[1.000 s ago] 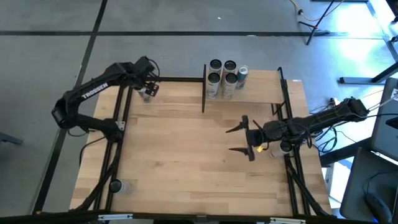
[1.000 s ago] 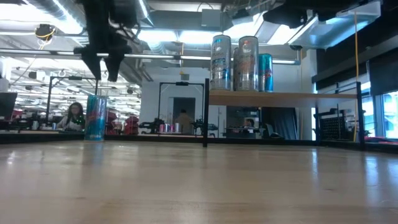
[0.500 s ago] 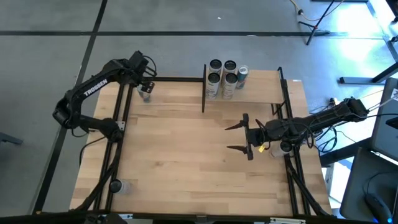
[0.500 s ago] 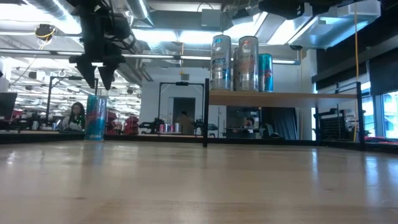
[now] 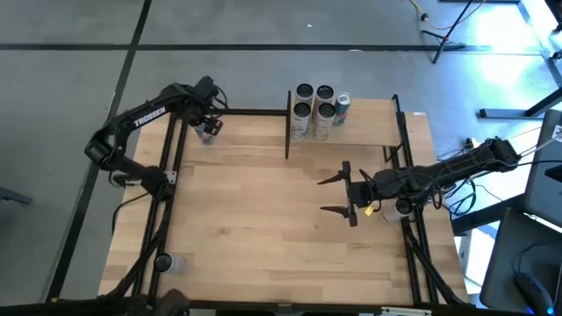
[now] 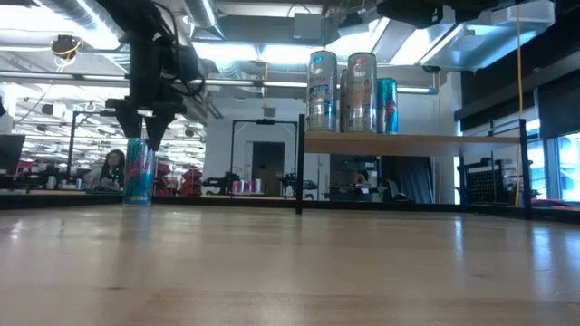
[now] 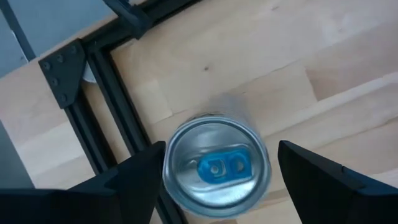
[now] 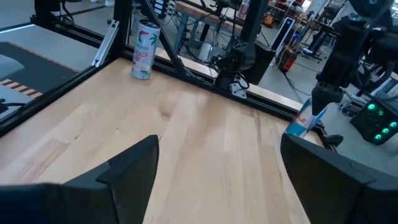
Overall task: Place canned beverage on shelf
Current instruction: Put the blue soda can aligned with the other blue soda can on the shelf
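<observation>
A blue can (image 6: 139,177) stands upright on its base at the table's far left corner; its silver top with a blue tab shows in the left wrist view (image 7: 214,165). My left gripper (image 6: 142,136) is open and points down over the can, one finger on either side of the can's top without touching it. The shelf (image 6: 408,140), a small wooden board on black posts, stands at the far right and carries several cans (image 5: 314,110). My right gripper (image 5: 323,197) is open and empty above the table's right middle.
Black frame rails (image 7: 118,130) run close beside the blue can at the table's corner. Another can (image 8: 143,50) stands by the table's near left corner. The wide middle of the tabletop (image 5: 263,211) is bare wood. A person (image 6: 109,167) sits in the room beyond.
My left gripper has come down toward the blue can, from well above it to the level of its top, its fingers still open. The can has stayed in place.
</observation>
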